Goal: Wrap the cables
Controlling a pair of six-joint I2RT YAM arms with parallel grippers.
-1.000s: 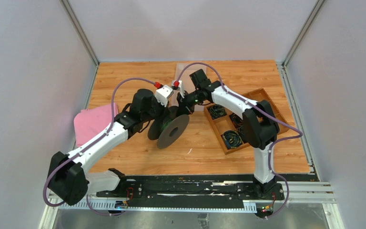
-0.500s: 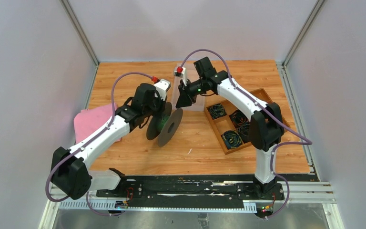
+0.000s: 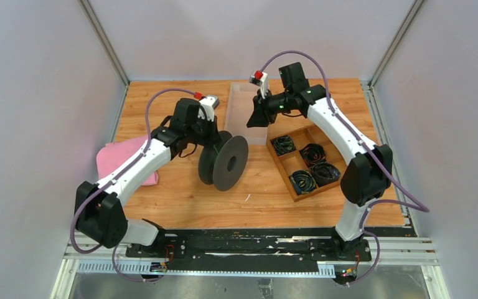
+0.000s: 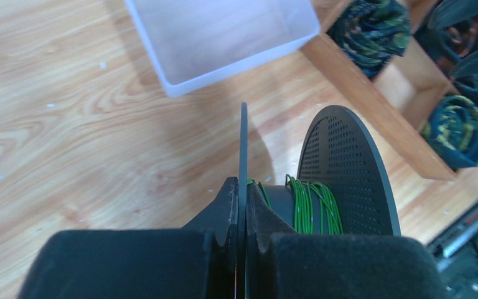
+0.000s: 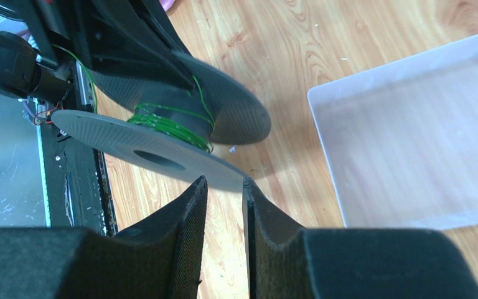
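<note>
While the left gripper (image 4: 241, 187) is clamped tight on the thin rim of one flange, the black perforated plastic spool (image 3: 227, 163) stands on edge over the wooden tabletop (image 3: 274, 212), just beside the clear plastic bin (image 3: 239, 93). Whether it touches the wood is unclear. The thin green cable (image 4: 311, 208) is wound round the spool's hub, between the two flanges. The right gripper (image 5: 224, 187) hangs above the bin's near end with its fingers slightly parted and nothing between them. A wooden compartment tray (image 3: 281, 172) of dark coils lies to the right, and a pink cloth (image 3: 115, 159) to the left.
</note>
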